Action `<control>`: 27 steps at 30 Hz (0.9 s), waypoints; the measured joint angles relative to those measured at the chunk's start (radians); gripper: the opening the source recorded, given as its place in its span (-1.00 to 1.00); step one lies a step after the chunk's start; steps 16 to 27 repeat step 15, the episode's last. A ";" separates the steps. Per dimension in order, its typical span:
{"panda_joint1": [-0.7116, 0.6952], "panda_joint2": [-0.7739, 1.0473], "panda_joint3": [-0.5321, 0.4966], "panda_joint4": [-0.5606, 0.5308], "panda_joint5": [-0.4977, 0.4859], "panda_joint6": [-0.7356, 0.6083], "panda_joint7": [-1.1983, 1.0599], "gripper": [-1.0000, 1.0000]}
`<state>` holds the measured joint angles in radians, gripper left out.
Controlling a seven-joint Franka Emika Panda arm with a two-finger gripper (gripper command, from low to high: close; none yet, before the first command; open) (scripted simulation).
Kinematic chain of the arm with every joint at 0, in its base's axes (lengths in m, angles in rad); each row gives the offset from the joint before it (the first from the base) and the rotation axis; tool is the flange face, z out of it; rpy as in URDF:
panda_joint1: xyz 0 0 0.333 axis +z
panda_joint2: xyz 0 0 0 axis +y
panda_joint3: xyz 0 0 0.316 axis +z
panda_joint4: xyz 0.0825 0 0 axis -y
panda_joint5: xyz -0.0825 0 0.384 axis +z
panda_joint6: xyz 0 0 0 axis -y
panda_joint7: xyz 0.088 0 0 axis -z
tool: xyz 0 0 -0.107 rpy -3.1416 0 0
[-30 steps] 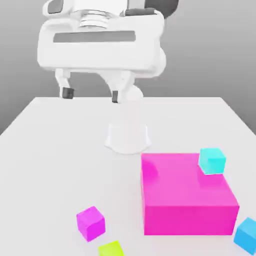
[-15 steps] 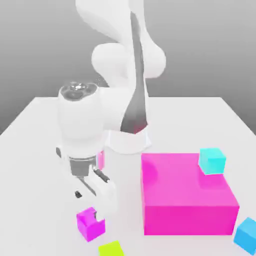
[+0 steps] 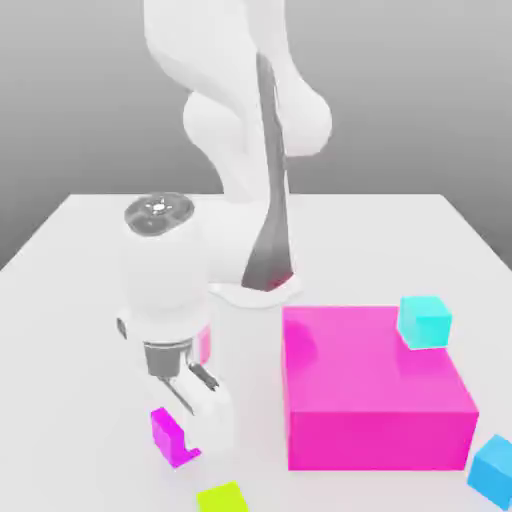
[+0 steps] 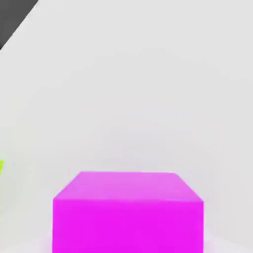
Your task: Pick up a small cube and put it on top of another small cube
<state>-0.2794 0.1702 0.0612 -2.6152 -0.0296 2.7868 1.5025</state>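
Observation:
A small magenta cube (image 3: 165, 436) rests on the white table near the front, at the exterior view's left. My gripper (image 3: 192, 428) has come straight down over it and stands open. One white finger (image 3: 215, 415) covers the cube's right side. The hand view has the same magenta cube (image 4: 128, 212) close up and centred under the hand. Other small cubes lie about: a cyan cube (image 3: 424, 322) on top of the big magenta block (image 3: 375, 405), a blue cube (image 3: 495, 468) at the front right, and a yellow-green cube (image 3: 222, 497) at the front edge.
The big magenta block stands just right of my hand, close to the arm. The robot's white base (image 3: 255, 285) rises behind. A pink patch (image 3: 204, 345) peeks out behind the hand. A sliver of the yellow-green cube (image 4: 1, 168) borders the hand view.
The arm swung from high at the back down to the front left. Over the last half second the hand sank lower around the magenta cube.

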 joint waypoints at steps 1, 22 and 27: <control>0.007 -0.002 0.008 0.026 -0.001 -0.029 0.000 -1.00; 0.097 0.178 0.044 0.282 -0.049 -0.108 0.033 1.00; 0.097 0.178 0.044 0.282 -0.049 -0.108 0.033 1.00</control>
